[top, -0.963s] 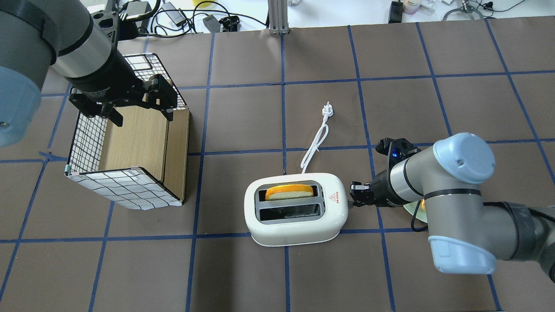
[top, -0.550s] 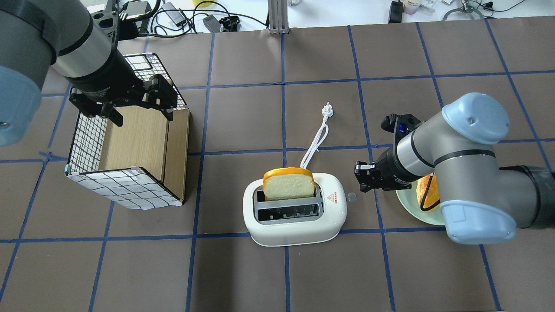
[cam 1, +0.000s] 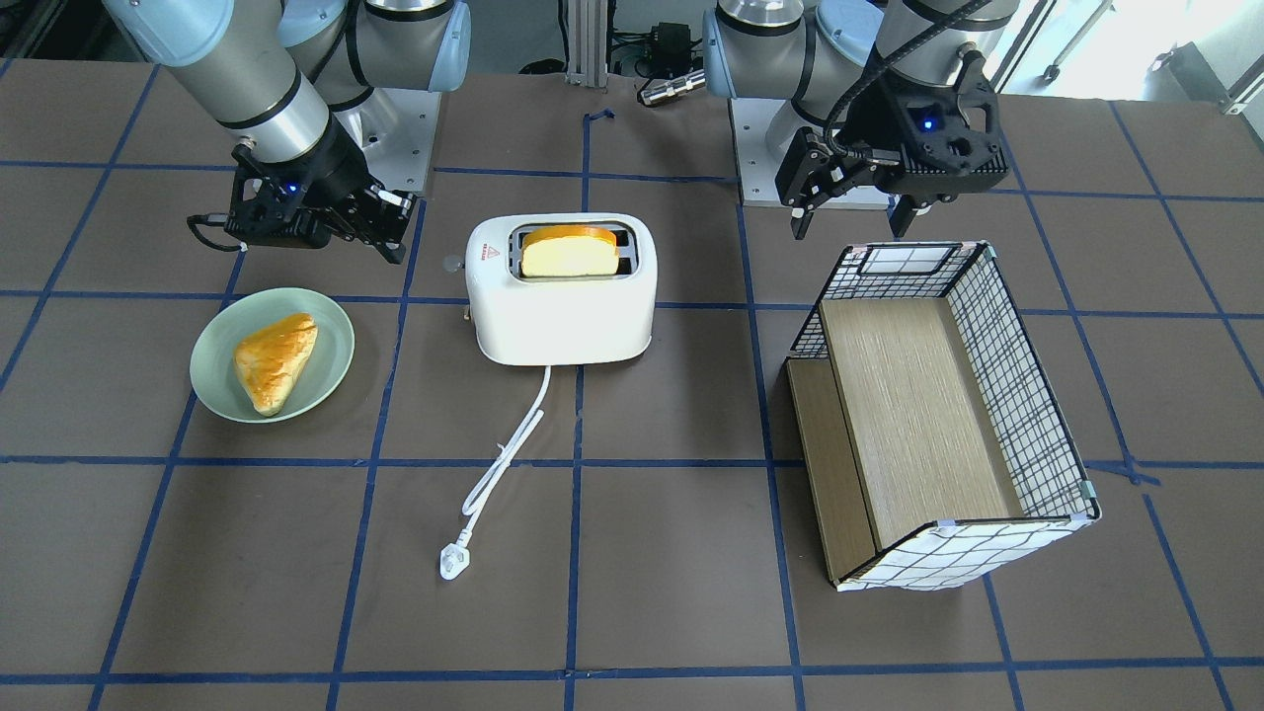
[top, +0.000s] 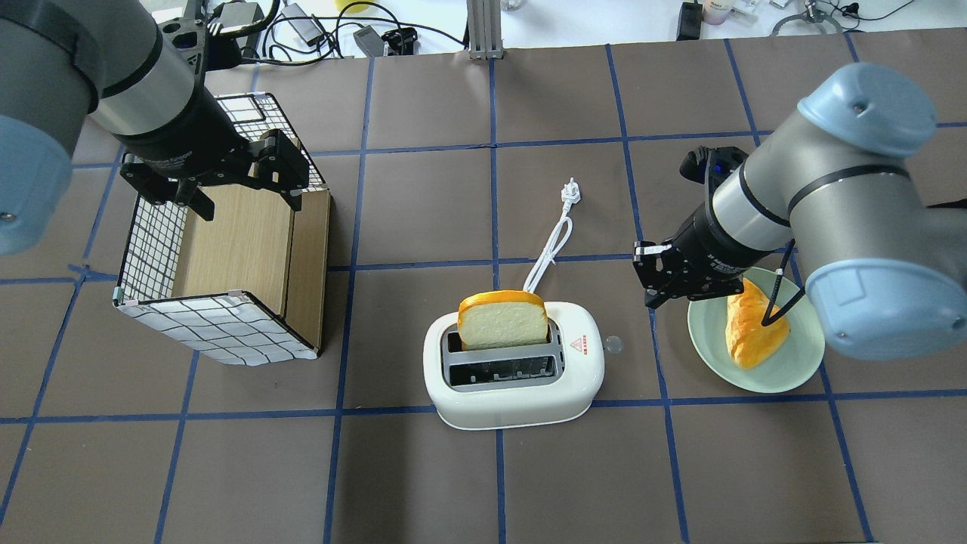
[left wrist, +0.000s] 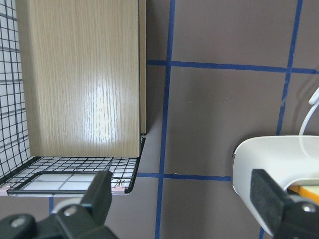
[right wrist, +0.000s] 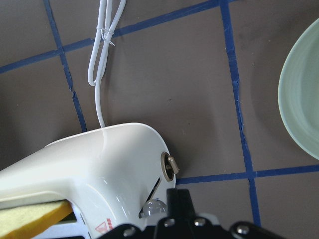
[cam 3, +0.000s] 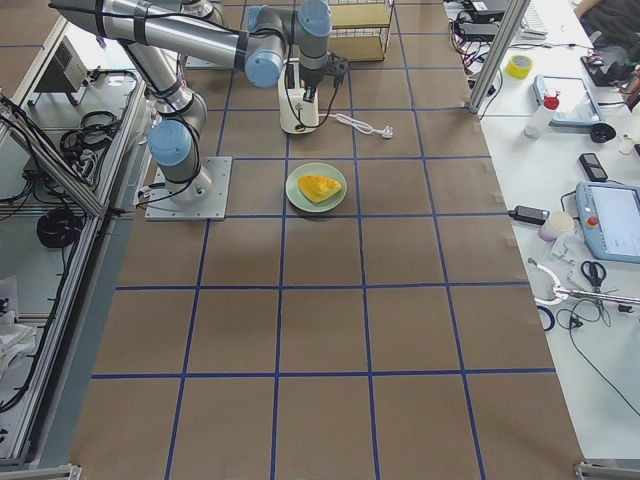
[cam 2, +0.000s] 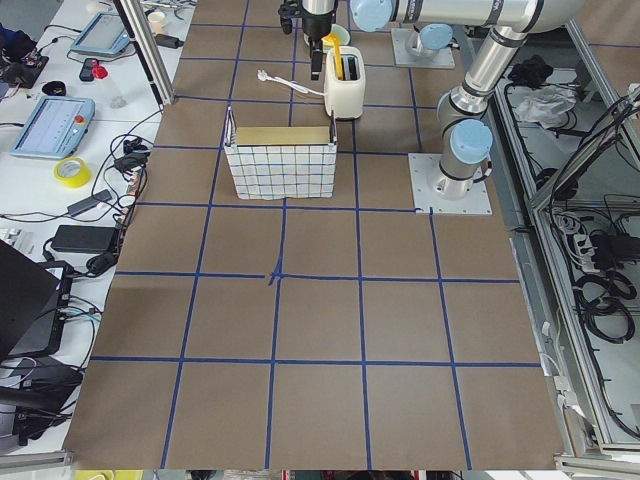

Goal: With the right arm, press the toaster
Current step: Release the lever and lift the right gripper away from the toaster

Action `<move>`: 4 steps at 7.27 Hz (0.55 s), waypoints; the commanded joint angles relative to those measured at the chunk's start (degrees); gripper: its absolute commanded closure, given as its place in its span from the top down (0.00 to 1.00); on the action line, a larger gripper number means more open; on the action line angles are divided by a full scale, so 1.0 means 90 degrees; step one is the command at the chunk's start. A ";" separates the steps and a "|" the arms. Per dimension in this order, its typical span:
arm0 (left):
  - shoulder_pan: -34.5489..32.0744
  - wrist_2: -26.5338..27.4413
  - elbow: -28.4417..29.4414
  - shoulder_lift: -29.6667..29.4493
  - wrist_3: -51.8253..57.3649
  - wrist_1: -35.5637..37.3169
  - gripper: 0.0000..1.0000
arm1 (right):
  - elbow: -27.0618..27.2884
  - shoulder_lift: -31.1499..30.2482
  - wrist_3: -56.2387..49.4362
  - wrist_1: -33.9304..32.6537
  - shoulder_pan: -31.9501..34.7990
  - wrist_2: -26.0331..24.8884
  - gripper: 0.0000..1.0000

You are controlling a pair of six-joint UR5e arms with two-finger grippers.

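Desk [top: 423, 483]: brown, blue grid.
Right arm [top: 816, 189]: over plate [top: 710, 363].
Toaster [top: 514, 397]: mid-desk, bread [top: 502, 323] standing proud of slot.
Right claw [top: 651, 296]: fingers together, near toaster, clear of lever.
Left claw [top: 249, 204]: apart, over basket [top: 151, 249].
Lever [top: 613, 345]: up, plate side. Rec.: set closed tip squarely on it, push straight down, no sideways shove.

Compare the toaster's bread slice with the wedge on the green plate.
The pale, square, orange-crusted bread slice stands upright in the white rounded plastic toaster; the golden triangular bread wedge lies flat on the pale green round plate. The slice's face is pale; the wedge is golden all over. Both have orange-brown crusts.
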 commanded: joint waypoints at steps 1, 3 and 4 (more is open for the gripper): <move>0.0000 0.0000 0.0000 0.0000 0.0000 0.0000 1.00 | -0.0752 -0.0011 -0.0354 0.0740 0.0033 -0.0638 0.04; 0.0000 0.0000 0.0000 0.0000 0.0000 0.0000 1.00 | -0.1281 -0.0001 -0.0911 0.1180 0.0062 -0.1245 0.42; 0.0000 0.0000 0.0000 0.0000 0.0000 0.0000 1.00 | -0.1418 -0.0001 -0.1000 0.1211 0.0072 -0.1295 0.64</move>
